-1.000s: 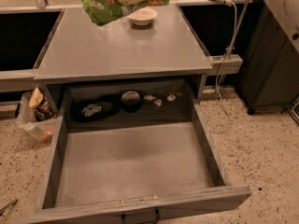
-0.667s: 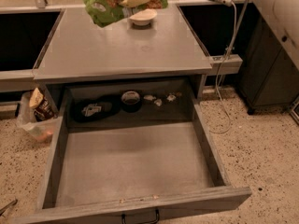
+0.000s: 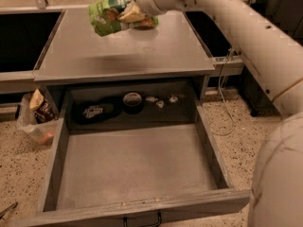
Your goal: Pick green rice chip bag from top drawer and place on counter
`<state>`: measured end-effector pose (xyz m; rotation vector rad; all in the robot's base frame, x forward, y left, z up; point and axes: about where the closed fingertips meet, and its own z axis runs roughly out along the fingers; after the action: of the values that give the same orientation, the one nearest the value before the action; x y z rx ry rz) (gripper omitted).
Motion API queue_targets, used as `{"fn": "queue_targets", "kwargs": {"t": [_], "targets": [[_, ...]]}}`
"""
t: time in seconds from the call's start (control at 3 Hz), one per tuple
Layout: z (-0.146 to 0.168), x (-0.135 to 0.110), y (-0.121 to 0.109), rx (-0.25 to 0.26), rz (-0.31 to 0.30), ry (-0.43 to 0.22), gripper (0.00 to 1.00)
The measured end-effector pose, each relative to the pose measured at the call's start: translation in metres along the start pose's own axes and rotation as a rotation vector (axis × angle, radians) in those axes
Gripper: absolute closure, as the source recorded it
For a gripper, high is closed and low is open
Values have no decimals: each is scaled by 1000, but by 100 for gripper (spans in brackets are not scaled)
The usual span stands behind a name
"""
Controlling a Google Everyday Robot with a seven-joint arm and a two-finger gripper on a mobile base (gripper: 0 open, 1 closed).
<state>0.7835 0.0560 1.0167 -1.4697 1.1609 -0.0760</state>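
Observation:
The green rice chip bag hangs in the air above the back left of the grey counter, casting a shadow on it. My gripper is shut on the bag's right side, and my white arm reaches in from the right. The top drawer is pulled wide open below the counter; its floor is bare in front. Its dark handle shows at the bottom edge.
The shaded back of the drawer holds a dark flat object, a roll of tape and small white scraps. A clear bin with a brown-and-yellow snack bag stands on the speckled floor at left. A cable hangs at right.
The arm has swung into view from the right. The gripper and bag have come lower and nearer over the counter, and the small round object on the counter is now hidden.

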Motion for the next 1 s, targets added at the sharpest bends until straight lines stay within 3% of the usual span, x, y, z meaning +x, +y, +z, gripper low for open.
{"fn": "queue_targets", "kwargs": {"t": [0.33, 1.0], "targets": [[30, 33, 14, -8, 88, 10, 100], [47, 62, 68, -88, 304, 0, 100]]}}
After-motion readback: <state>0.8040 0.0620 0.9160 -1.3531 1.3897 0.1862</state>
